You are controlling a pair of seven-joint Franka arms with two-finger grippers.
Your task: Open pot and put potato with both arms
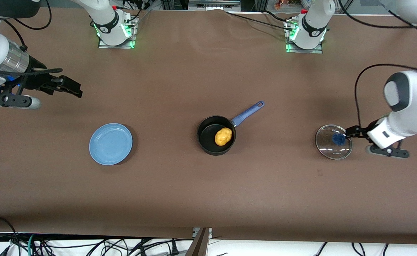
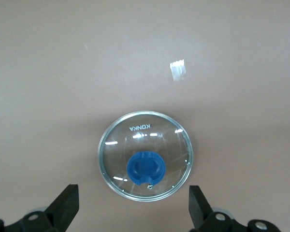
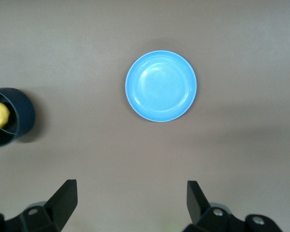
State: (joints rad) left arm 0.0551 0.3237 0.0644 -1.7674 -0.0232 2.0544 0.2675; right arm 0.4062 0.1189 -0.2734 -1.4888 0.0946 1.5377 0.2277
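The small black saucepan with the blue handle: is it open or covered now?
Open. The black saucepan has no cover; the yellow potato lies inside it, and the clear glass lid lies on the table toward the left arm's end.

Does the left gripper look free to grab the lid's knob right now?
Probably yes. The left gripper is open, hanging by the lid, which lies flat on the table with its blue knob up and nothing covering it.

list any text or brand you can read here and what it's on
"KONKA": printed on the glass lid, near its rim, read in the left wrist view.
The same mark on the lid in the front view is too small to read.
Round marks on the two arm bases are too small to read.
Pot, potato and plate: no text.
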